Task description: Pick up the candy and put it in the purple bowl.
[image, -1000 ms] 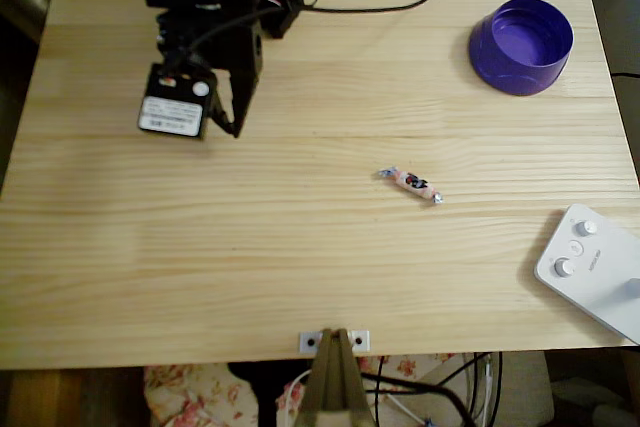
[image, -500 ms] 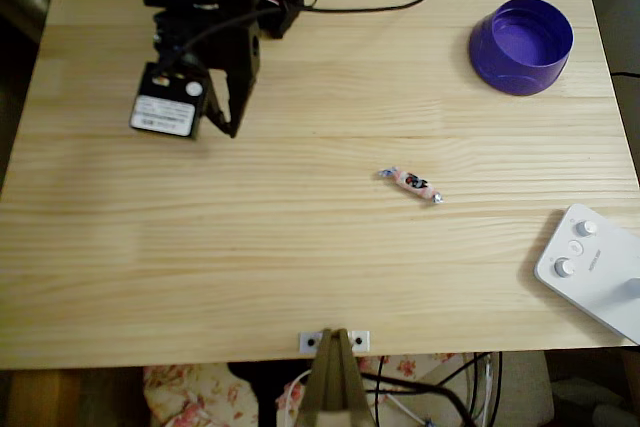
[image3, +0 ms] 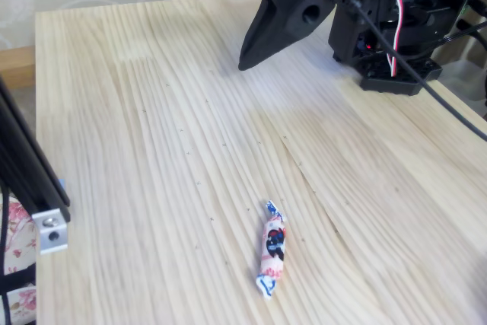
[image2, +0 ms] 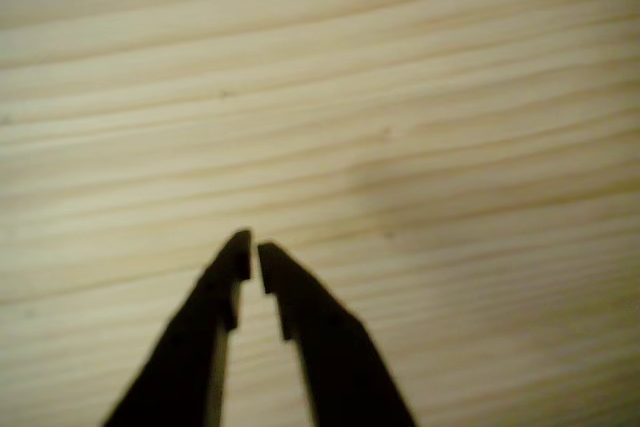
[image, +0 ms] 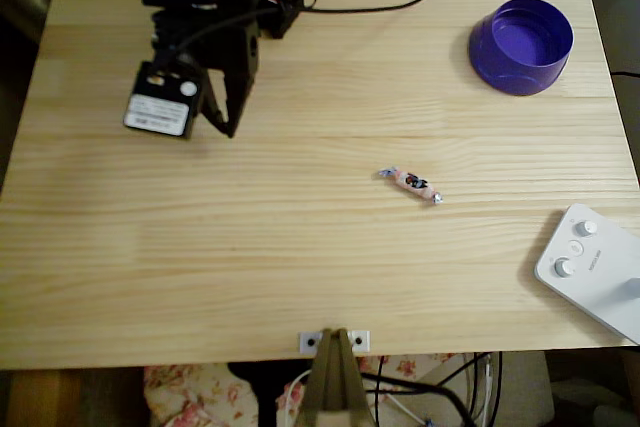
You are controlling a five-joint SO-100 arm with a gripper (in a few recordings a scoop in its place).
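The candy (image: 410, 184), a small pinkish-white wrapped sweet with dark markings and twisted ends, lies on the wooden table (image: 300, 267) right of centre in the overhead view. The fixed view has the candy (image3: 272, 249) low in the picture. The purple bowl (image: 521, 45) stands empty at the table's back right corner. My black gripper (image: 228, 130) hovers over the back left part of the table, far left of the candy. In the wrist view the gripper (image2: 250, 248) is shut, its tips almost touching over bare wood. From the fixed view, the gripper (image3: 245, 62) points down above the table.
A white box with knobs (image: 592, 267) lies at the front right edge. The arm's base and cables (image3: 396, 28) sit at the back edge. A metal bracket and post (image: 333, 342) stand at the front edge.
The arm's head has barely moved. Candy and bowl have stayed put.
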